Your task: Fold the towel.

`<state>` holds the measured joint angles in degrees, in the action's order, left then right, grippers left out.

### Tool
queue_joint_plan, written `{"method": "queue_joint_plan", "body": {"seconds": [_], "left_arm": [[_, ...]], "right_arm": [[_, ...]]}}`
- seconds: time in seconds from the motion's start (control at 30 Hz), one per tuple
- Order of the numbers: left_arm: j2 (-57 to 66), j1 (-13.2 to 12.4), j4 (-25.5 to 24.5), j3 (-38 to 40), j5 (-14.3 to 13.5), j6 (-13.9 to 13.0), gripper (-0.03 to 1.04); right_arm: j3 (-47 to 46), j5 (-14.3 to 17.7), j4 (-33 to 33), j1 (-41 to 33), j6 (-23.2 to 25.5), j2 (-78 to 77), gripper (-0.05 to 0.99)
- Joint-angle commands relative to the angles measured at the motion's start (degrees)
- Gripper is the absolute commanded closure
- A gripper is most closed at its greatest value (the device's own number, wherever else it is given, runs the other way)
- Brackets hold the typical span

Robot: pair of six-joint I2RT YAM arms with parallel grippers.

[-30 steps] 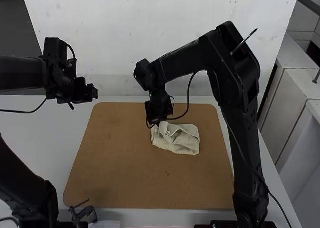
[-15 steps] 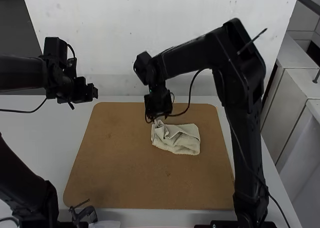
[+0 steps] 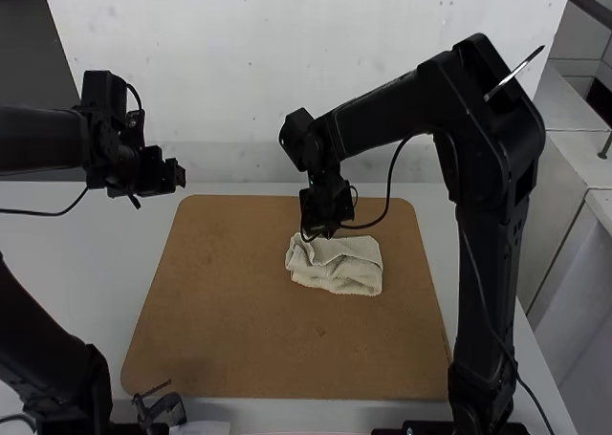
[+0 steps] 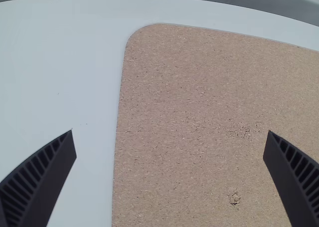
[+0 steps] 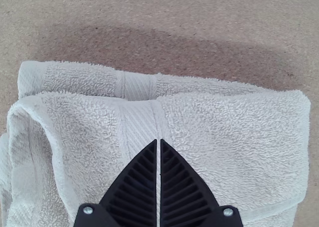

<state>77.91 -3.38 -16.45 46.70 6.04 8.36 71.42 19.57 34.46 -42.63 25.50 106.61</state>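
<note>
The cream towel [image 3: 346, 269] lies on the brown board, right of its middle, folded into a small, uneven bundle. In the right wrist view the towel [image 5: 224, 137] shows stacked layers and a curled, loose fold at one end. Directly at the towel's far edge is my right gripper [image 3: 325, 232]; its wrist view has the right gripper [image 5: 158, 141] shut, tips together over the top layer, with no cloth visibly pinched. My left gripper [image 3: 182, 175] is held off the board's far left corner, and in its own view the left gripper [image 4: 170, 132] stands open with nothing between the fingers.
The brown board [image 3: 239, 311] rests on a white table [image 3: 86, 253], with a pale wall [image 3: 287, 72] behind. The right arm arches over the board's right side. A small dark clamp-like item [image 3: 163, 408] is at the near left edge.
The right gripper has shifted to the right along the towel's far edge. The towel's raised left corner has dropped flatter. The left arm has kept still.
</note>
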Motion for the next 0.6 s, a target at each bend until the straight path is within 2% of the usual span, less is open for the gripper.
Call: {"method": "queue_joint_plan", "body": {"seconds": [0.0, 0.57], "left_arm": [[-1.09, -0.40, 0.54, 2.26, 0.46, -0.71, 0.04], [-0.92, -0.49, 0.98, 2.26, 0.46, -0.89, 0.04]], "right_arm": [[0.65, 0.20, -0.71, -1.93, 0.17, 1.06, 0.92], [5.57, -1.03, -3.43, -8.61, 2.19, 7.21, 0.92]]}}
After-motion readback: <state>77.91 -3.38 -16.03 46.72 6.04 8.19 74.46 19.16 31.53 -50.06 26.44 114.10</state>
